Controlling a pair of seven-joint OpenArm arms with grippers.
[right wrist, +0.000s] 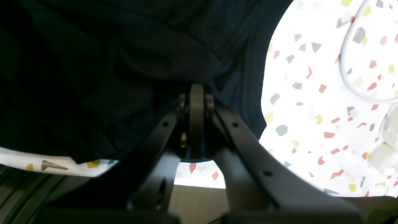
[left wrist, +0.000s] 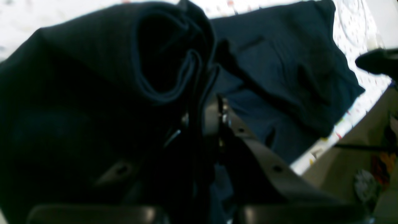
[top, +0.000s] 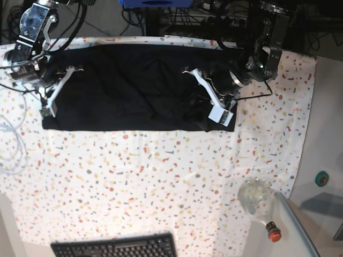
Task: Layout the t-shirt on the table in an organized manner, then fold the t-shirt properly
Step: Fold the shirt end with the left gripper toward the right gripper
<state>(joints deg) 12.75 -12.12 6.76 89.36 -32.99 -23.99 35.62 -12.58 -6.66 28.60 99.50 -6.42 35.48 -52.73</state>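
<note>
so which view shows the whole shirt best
The base view: the shirt lies spread as a wide dark band across the far part of the table, most of its outline visible. The left wrist view shows only bunched folds up close; the right wrist view shows just one edge against the speckled cover.

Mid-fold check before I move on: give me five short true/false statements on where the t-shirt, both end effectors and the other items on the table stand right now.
1. The t-shirt lies spread along the far part of the table. True.
2. The left end effector is shut on the t-shirt. True; cloth is bunched around it in the left wrist view.
3. The right end effector hangs open above bare table. False; it is shut at the shirt's edge.
4. The keyboard rests on the t-shirt. False; it sits at the near edge, apart from the shirt.
5. A white cable lies on the table. True.
</note>
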